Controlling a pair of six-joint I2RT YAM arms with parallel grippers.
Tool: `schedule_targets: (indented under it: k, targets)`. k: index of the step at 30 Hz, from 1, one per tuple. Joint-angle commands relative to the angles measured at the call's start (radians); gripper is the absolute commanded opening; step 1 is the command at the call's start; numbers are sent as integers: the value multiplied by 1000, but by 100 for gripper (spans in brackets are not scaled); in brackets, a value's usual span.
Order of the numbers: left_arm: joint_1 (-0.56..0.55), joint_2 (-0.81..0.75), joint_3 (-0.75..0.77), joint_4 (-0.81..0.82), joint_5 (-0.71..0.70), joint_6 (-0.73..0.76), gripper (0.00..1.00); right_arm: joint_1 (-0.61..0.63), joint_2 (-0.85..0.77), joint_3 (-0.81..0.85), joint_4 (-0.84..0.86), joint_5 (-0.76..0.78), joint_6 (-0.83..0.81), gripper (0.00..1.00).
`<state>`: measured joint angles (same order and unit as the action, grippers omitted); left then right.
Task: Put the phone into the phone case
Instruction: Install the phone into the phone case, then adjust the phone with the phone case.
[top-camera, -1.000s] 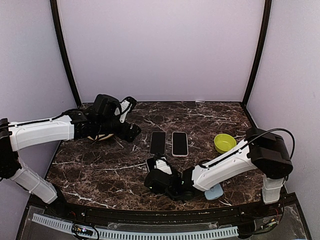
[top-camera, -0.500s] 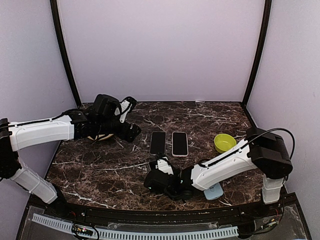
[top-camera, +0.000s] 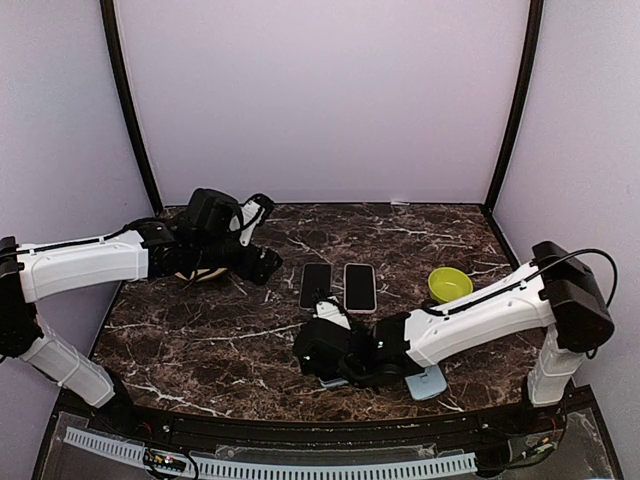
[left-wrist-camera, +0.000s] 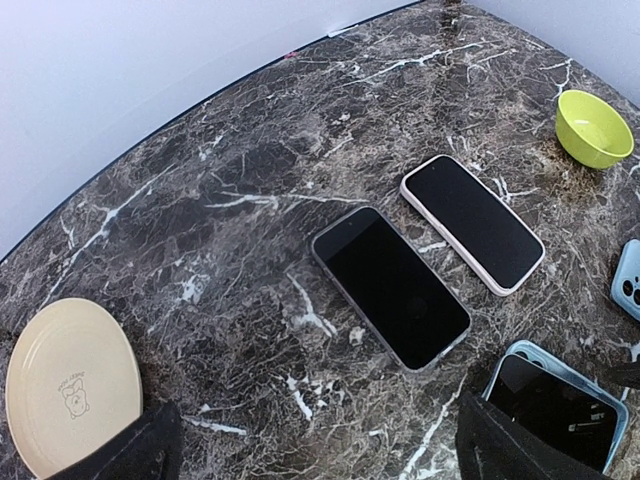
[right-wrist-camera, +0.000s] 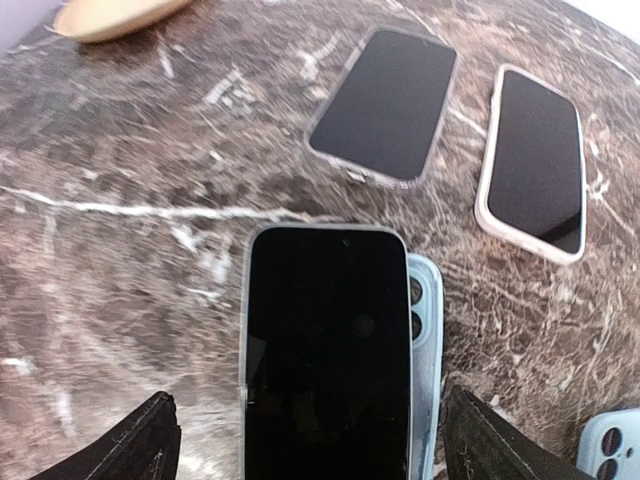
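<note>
Phone (right-wrist-camera: 325, 350) lies face-up on blue phone case (right-wrist-camera: 426, 330), skewed, case edge showing; near-centre of counter (top-camera: 200, 330). Right claw (right-wrist-camera: 315, 445) spread wide astride phone. Left claw (left-wrist-camera: 320, 450) spread wide, far left.

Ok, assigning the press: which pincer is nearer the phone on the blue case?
Right: right pincer directly over the phone; left pincer far off, by the plate.

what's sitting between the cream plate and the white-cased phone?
The grey-cased phone, lying flat between the cream plate and the white-cased phone; nothing else on that line. Clearest in the left wrist view.
</note>
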<state>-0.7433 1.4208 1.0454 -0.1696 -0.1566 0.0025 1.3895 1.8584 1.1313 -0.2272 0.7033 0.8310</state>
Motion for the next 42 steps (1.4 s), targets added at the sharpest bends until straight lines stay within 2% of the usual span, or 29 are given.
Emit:
schedule_targets:
  k: [1, 3, 4, 7, 10, 12, 14, 17, 24, 31, 37, 42]
  targets:
    - [5, 1, -12, 6, 44, 22, 95, -36, -110, -23, 3, -98, -43, 89]
    - [4, 20, -6, -4, 91, 29, 88, -73, -154, -60, 7, -165, -29, 84]
    - [3, 31, 4, -20, 127, 36, 82, -99, -178, -77, 8, -191, -22, 80]
    - [-6, 86, 41, -77, 191, 47, 65, -179, -213, -121, 9, -239, -10, 59]
    - [-57, 140, 149, -264, 213, 23, 54, -259, -217, -145, -2, -307, 5, 49]
    - [-118, 178, 170, -339, 163, 20, 47, -298, -205, -161, 2, -326, 5, 42]
    - [-165, 200, 145, -347, 106, 9, 39, -315, -178, -162, 5, -331, -5, 36]
    - [-183, 246, 122, -340, 112, -50, 25, -325, -115, -130, -13, -328, -27, 26]
    - [-211, 306, 117, -321, 116, -126, 4, -325, -31, -121, 42, -372, -40, 15]
    - [-236, 414, 151, -273, 117, -147, 0, -326, 3, -126, 103, -438, -33, 5]
    - [-255, 492, 175, -232, 119, -152, 0, -325, -14, -171, 164, -468, -23, 4]
    - [-295, 493, 190, -192, 105, -153, 0, -326, -28, -207, 256, -523, -9, 4]
